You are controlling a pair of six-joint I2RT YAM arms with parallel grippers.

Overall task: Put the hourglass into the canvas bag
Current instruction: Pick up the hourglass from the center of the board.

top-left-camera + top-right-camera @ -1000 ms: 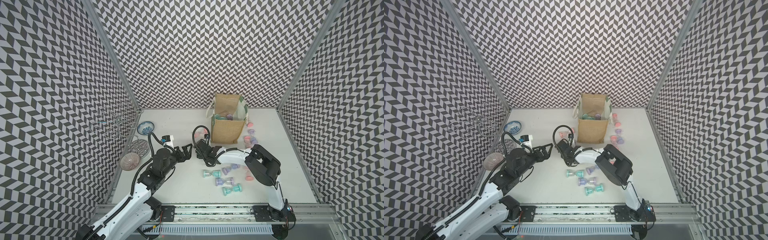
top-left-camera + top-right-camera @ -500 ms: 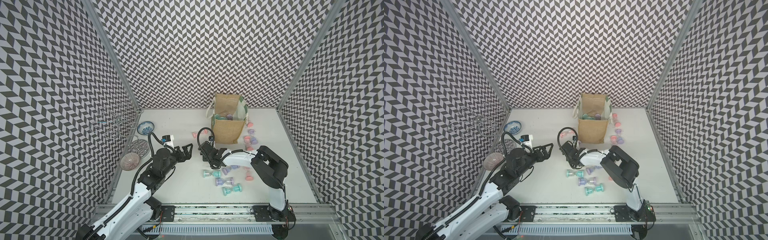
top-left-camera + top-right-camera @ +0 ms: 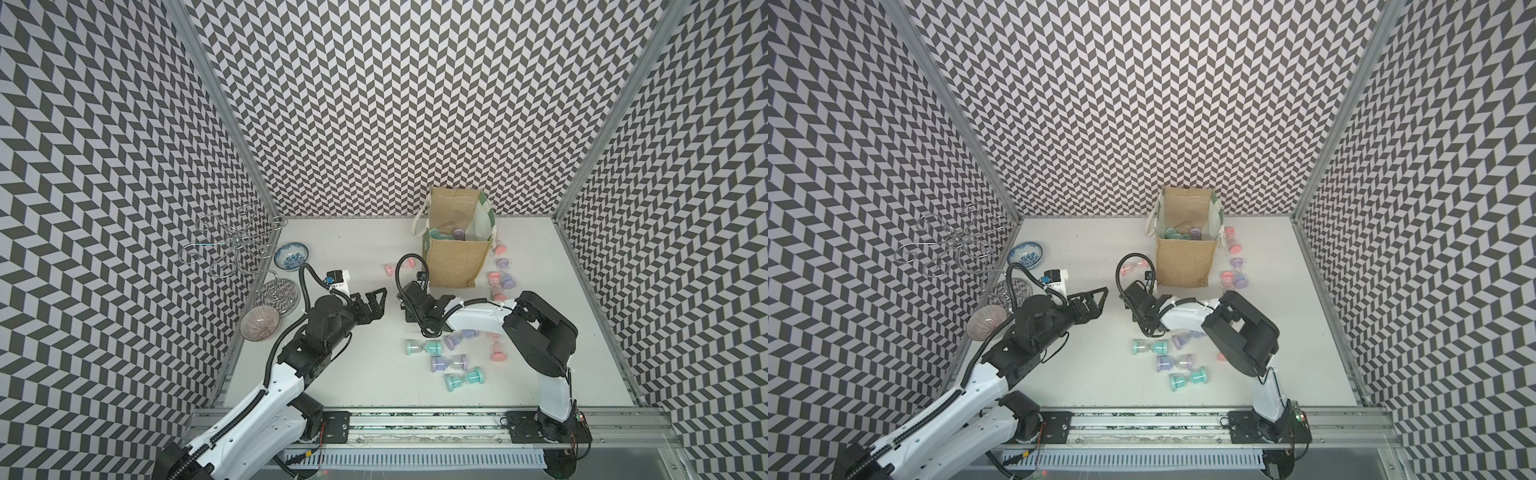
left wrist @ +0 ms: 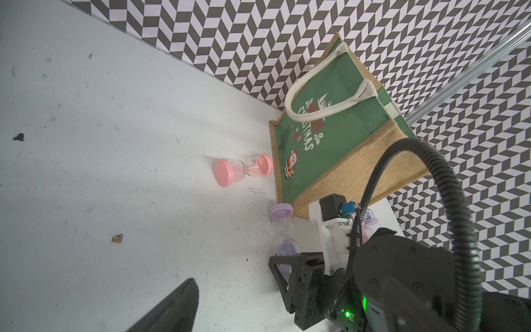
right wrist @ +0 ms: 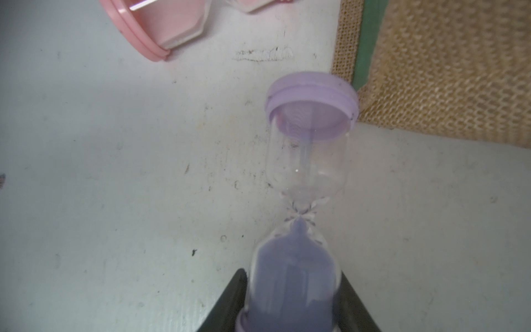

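Observation:
My right gripper [image 5: 292,276] is shut on the sand-filled bulb of a purple hourglass [image 5: 304,161]. The hourglass points at the near left corner of the canvas bag [image 5: 445,72], and its far cap is close to the burlap. In both top views the tan bag [image 3: 455,262] stands upright at the back of the table, with teal and purple hourglasses [image 3: 442,235] inside. A pink hourglass [image 4: 242,172] lies just left of the bag. My left gripper [image 3: 370,297] hangs open and empty, left of the right wrist. Both of its fingers [image 4: 178,304] show in the left wrist view.
Several loose hourglasses lie near the right arm, among them a teal one [image 3: 424,347] and a purple one [image 3: 449,363]. More lie right of the bag [image 3: 500,278]. By the left wall are a blue bowl [image 3: 291,255], a wire rack [image 3: 232,245], a glass dish [image 3: 278,293] and a ribbed bowl [image 3: 260,329].
My right gripper has closed onto the purple hourglass, and the right arm's elbow has swung to the right. The left arm has stayed where it was.

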